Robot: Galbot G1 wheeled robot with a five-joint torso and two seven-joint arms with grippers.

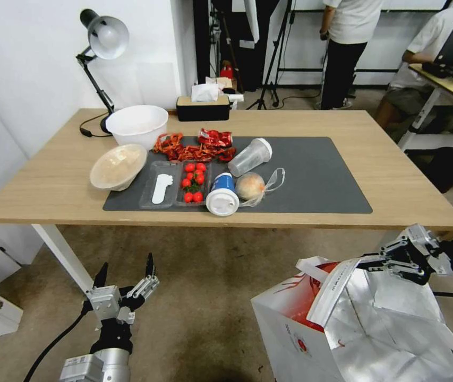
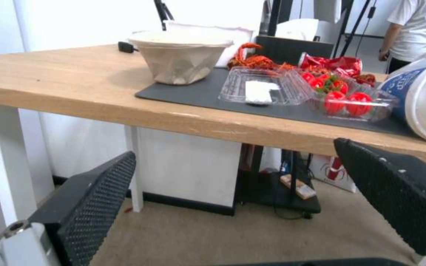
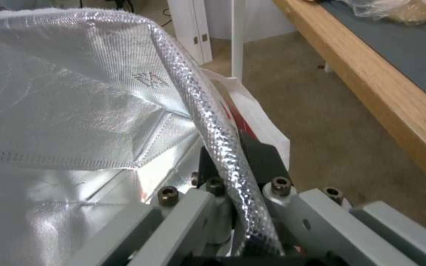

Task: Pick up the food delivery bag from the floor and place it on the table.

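At lower right of the head view, right pincer pinched the foil rim of the boxy white-and-red foil-lined paper delivery bag, below the light-wood desk edge. Lower left, left pincer hung spread over brownish carpet floor.

Bright, even indoor light; glare on the foil lining; wide-angle bending at edges.
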